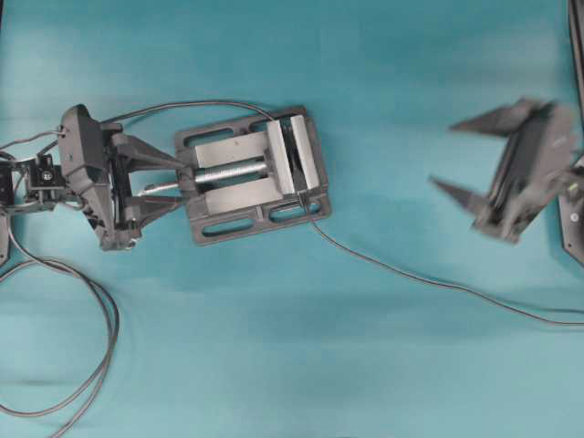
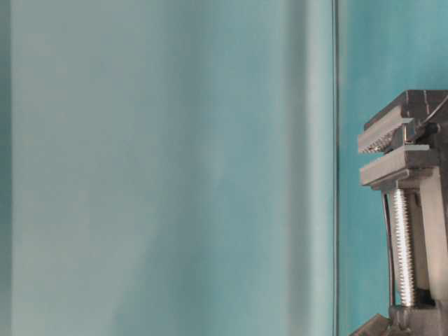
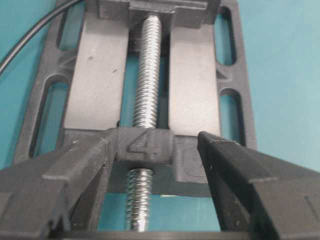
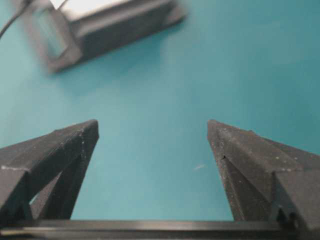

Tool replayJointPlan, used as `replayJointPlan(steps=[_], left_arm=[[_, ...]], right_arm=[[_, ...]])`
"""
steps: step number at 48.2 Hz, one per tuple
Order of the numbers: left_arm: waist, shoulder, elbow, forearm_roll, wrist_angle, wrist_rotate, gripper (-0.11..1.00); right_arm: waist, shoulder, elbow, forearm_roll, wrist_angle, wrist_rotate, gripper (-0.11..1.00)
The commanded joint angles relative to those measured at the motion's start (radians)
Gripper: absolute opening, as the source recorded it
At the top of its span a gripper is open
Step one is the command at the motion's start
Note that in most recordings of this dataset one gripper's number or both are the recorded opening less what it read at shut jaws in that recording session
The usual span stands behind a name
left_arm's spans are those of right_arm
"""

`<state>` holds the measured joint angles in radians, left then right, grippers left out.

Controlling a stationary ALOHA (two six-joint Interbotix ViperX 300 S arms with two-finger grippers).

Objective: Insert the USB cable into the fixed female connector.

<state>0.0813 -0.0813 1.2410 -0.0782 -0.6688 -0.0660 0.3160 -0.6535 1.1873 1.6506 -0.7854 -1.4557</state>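
Note:
The thin dark USB cable [image 1: 438, 281] lies on the teal table, running from the right edge to the near-right corner of the grey vise [image 1: 251, 173]; its plug end is hidden there. A small dark piece, the fixed female connector [image 2: 425, 130], sits between the vise's clamping blocks, and another thin cable [image 1: 182, 106] arcs away from it to the left. My left gripper [image 1: 182, 181] [image 3: 155, 142] stands open, straddling the vise's screw end [image 3: 140, 200]. Far to the right my right gripper [image 1: 445, 155] [image 4: 152, 125] is open over bare table, with nothing between its fingers.
Thicker black robot cables [image 1: 91, 347] loop across the lower left of the table. The vise [image 4: 100, 25] shows blurred at the top left of the right wrist view. Its silvery threaded screw [image 3: 147, 75] runs down the middle of the left wrist view.

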Motion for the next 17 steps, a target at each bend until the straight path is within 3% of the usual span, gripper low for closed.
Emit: replayJointPlan(steps=[1, 11, 17], left_arm=[[-0.026, -0.028, 0.009, 0.006, -0.003, 0.015, 0.78], [-0.037, -0.141, 0.06, 0.006, -0.006, 0.02, 0.78], [-0.058, -0.262, 0.114, 0.011, -0.009, 0.025, 0.78]], right_arm=[[0.0, -0.104, 0.009, -0.008, -0.031, -0.021, 0.94], [0.0, -0.41, 0.086, -0.008, 0.101, -0.098, 0.94], [0.0, -0.517, 0.117, -0.026, 0.206, -0.121, 0.94]])
